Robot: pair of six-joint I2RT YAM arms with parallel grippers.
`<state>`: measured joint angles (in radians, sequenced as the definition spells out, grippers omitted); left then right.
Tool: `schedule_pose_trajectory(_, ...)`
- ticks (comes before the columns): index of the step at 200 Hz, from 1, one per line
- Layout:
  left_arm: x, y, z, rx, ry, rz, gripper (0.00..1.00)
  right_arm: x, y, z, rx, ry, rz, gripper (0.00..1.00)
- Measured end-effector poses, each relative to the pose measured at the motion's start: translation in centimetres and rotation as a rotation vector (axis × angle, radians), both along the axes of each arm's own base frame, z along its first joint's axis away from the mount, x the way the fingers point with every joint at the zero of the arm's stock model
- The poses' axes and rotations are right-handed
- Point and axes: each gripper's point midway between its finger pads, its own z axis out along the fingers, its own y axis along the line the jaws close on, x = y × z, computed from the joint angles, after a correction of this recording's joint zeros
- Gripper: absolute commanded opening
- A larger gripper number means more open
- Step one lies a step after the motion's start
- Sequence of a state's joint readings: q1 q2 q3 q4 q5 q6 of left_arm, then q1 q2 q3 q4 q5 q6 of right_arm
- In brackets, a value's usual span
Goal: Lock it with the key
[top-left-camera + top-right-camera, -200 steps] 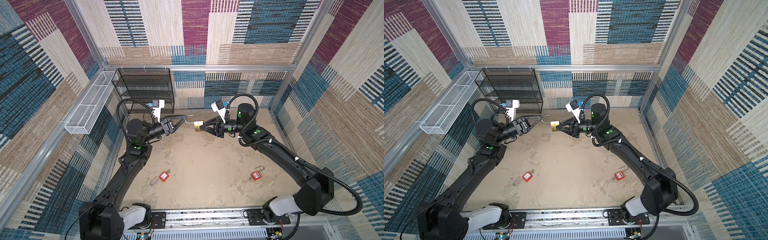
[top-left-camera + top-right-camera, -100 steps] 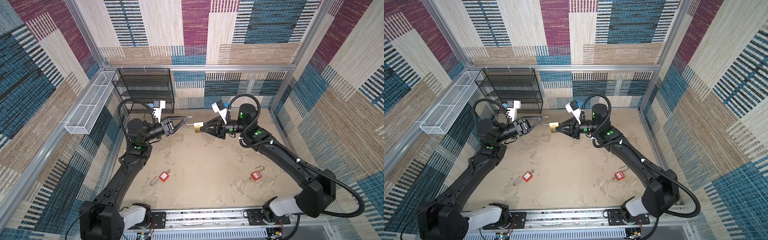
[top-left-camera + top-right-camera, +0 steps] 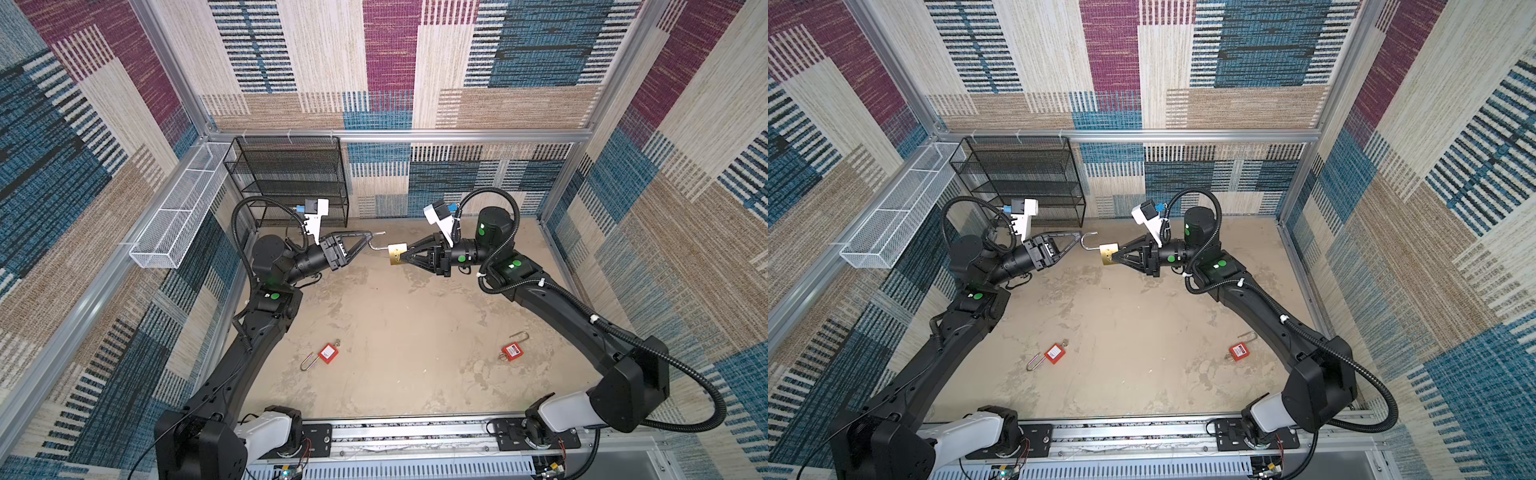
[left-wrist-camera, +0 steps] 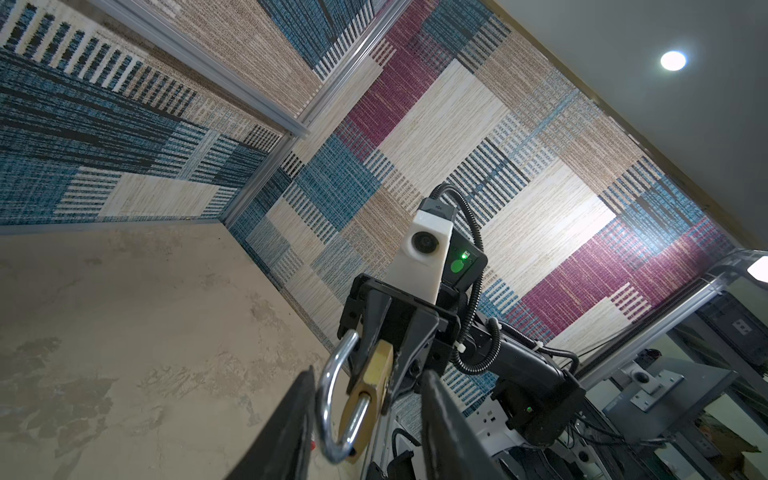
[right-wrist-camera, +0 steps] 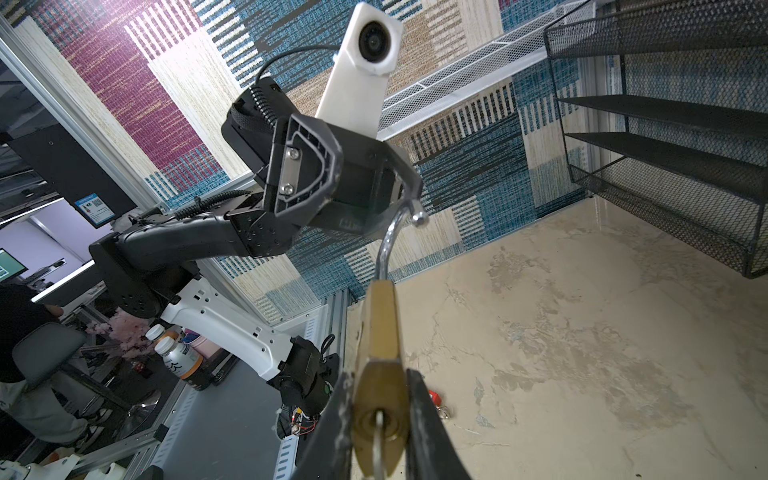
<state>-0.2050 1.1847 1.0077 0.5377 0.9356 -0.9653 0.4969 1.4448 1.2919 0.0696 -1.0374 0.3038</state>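
Brass padlock [image 3: 397, 254], held in mid-air over the far half of the table [image 3: 395, 316], its body clamped in the right tool [image 3: 409, 256]. The key [image 5: 376, 440] sits in the keyhole and the steel shackle [image 4: 332, 399] is sprung open. The left tool [image 3: 367, 237] stands parted around the shackle. A rack [image 3: 291, 178] stands behind the left arm. Red locks [image 3: 328, 354] lie near the front, with bare table between them.

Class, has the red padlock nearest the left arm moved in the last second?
No. The red padlock lies just as far from the rail.

Brass padlock [image 3: 397, 254], silver shackle [image 4: 323, 395] open, key [image 5: 376, 436] in keyhole, aloft sideways in the right claw [image 3: 407, 256].
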Motion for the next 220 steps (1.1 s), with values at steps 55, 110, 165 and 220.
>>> schedule_pose_trajectory(55,0.1,-0.3,0.7,-0.025,-0.019,-0.003,0.43,0.3,0.0,-1.0,-0.016,0.029,-0.004,0.00)
schedule_pose_trajectory(110,-0.1,-0.9,0.5,-0.025,-0.022,-0.021,0.43,0.8,0.6,0.0,-0.015,0.015,0.013,0.00)
schedule_pose_trajectory(165,0.1,-0.9,0.2,-0.023,-0.016,-0.022,0.43,-0.5,1.1,0.9,-0.024,0.005,0.065,0.00)
schedule_pose_trajectory(220,-0.4,-1.1,0.1,-0.019,-0.014,-0.049,0.43,0.0,0.8,1.2,-0.024,-0.003,0.054,0.00)
